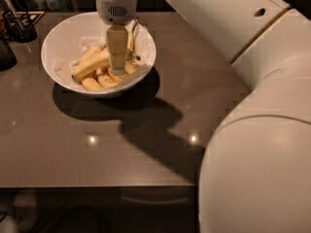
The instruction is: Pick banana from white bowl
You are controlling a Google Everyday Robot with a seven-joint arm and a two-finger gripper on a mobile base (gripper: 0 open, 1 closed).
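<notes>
The white bowl (54, 46) stands at the back left of the dark table. The banana (90, 65), long, pale yellow and nearly straight, lies in it slanting from lower left to upper right, on top of shorter curved bananas (98, 81). My gripper (117, 70) hangs straight down from its round white wrist over the bowl. Its tip is above the fruit. The gripper hides part of the banana.
My large white arm (262, 130) fills the right side of the view and casts a shadow across the table's middle. Dark containers (17, 25) stand at the back left corner. The table's front edge (97, 184) runs along the bottom.
</notes>
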